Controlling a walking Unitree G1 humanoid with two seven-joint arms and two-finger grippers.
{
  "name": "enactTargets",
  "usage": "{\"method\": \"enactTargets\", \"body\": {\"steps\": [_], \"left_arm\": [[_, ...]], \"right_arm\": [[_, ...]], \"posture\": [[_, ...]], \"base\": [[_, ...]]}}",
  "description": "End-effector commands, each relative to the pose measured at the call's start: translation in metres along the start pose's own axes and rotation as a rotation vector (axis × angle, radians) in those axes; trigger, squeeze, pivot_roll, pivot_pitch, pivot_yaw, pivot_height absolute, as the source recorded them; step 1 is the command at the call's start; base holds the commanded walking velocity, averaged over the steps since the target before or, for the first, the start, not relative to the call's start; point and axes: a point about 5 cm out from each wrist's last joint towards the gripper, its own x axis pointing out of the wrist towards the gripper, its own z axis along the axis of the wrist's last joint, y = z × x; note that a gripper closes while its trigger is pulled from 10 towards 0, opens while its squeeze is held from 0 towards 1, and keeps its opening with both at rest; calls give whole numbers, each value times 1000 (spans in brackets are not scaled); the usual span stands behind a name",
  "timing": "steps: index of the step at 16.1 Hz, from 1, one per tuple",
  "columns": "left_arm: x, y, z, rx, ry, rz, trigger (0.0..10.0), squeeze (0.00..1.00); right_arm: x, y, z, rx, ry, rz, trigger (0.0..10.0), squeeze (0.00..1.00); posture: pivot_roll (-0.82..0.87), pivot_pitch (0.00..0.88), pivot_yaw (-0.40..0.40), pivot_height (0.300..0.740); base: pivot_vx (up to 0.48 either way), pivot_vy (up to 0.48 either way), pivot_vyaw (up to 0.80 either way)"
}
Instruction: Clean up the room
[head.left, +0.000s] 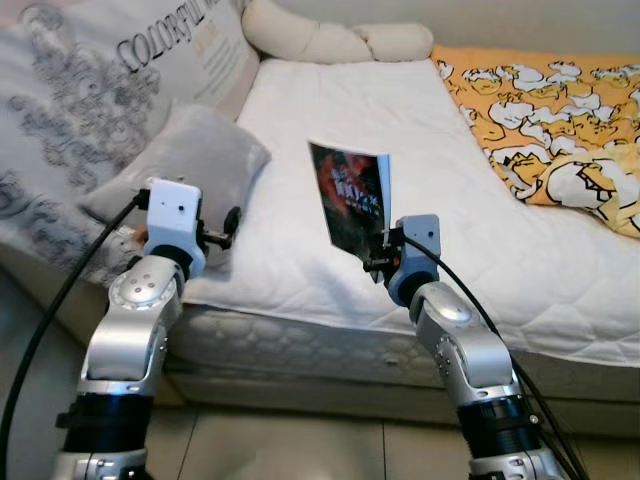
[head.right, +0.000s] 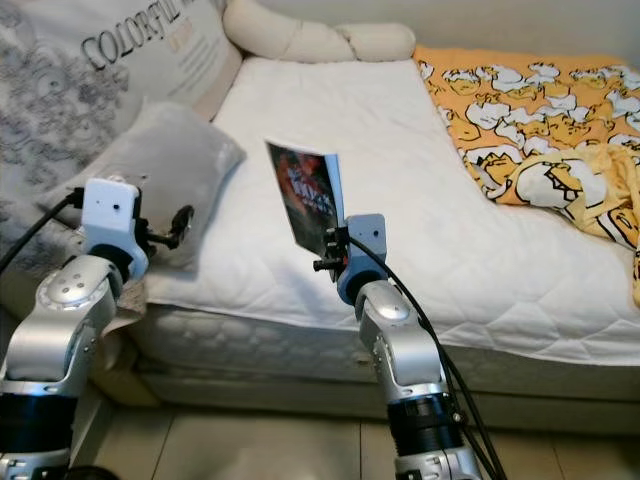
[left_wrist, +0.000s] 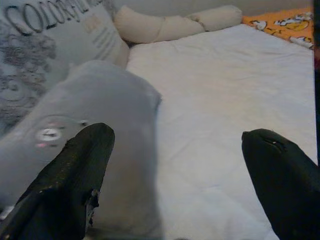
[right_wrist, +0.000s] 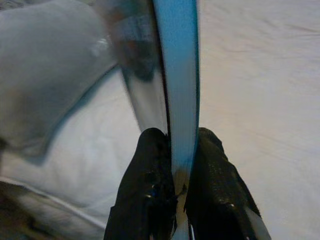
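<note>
Head views: white bed (head.left: 400, 130) carries grey pillow (head.left: 190, 160) at left, orange blanket (head.left: 560, 110) at right. Right gripper (head.left: 383, 243) clamps book (head.left: 350, 195) by lower edge, upright above mattress. Left gripper (head.left: 228, 225) raised beside pillow.

Left wrist: fingers (left_wrist: 75, 175) spread wide, nothing between, pillow and sheet beyond.

Right wrist: fingers (right_wrist: 150, 195) pinch book's thin edge (right_wrist: 180, 80).

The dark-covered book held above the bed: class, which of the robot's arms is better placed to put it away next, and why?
Right. The right gripper is shut on the book, holding it upright above the mattress. The left gripper is open by the grey pillow.
</note>
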Motion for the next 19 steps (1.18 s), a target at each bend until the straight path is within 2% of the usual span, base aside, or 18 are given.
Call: {"method": "enactTargets", "body": {"steps": [1,19], "left_arm": [[0,1,5,11,-14,-2,10000,0],[0,4,4,10,-7,3,10000,0]], "right_arm": [[-1,-5,14,0,-62,-22,10000,0],[1,-5,15,-2,-60,-22,10000,0]], "posture": [[36,0,10,740],[40,0,10,740]], "base": [[368,0,0],[360,0,0]]}}
